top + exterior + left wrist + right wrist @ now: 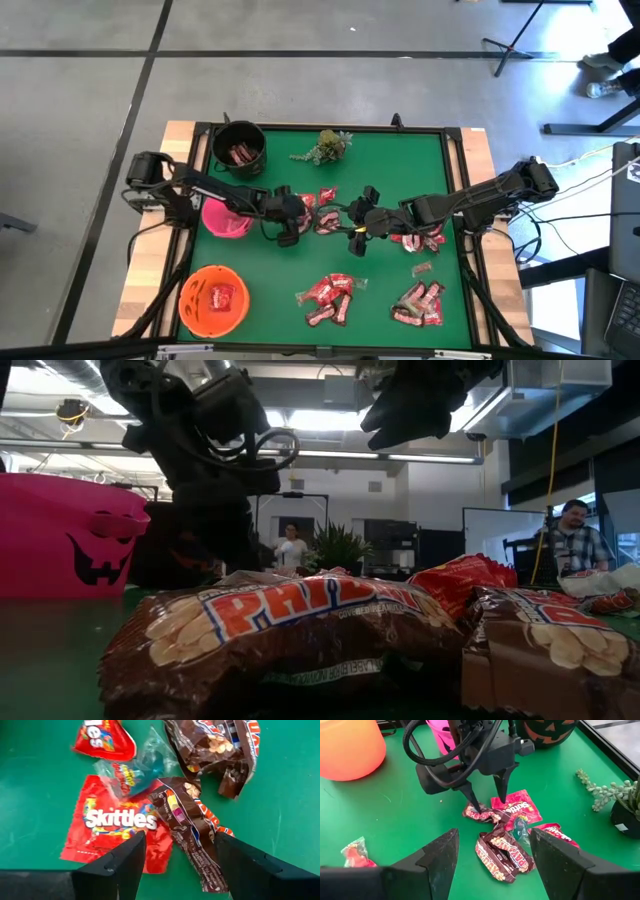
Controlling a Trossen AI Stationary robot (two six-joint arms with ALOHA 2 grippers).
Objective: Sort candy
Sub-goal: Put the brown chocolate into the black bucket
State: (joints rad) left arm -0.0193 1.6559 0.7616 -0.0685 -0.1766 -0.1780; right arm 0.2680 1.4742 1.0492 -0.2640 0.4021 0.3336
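Both arms reach in over the middle of the green desk (390,170). The left tool (487,802) hangs point-down over a small cluster of candy, its two fingers spread apart with nothing held between them; their tips stand at a brown bar (481,813) and the edge of a red Skittles packet (117,822) lying flat on the mat. A second red packet (104,739) and a clear bluish wrapper (137,770) lie just beside it, and more brown bars (215,745) are heaped close by, one long brown wrapper (192,832) overlapping the Skittles packet's edge.

The right tool (357,222) hovers near the same cluster from the other side, its fingers also wide open and empty, with a pair of brown bars (504,854) lying on the mat between them in the right wrist view.

More candy lies in two loose piles (330,297) (420,303) along the near side of the desk, with another scatter (418,240) under the right arm. A black bowl (239,147) at the far left holds several brown bars, an orange bowl (213,299) at the near left holds a red packet, and a pink bowl (226,219) sits between them, partly under the left arm. A small green plant (329,146) stands at the far edge. In the room behind, a person (573,540) sits at the right.
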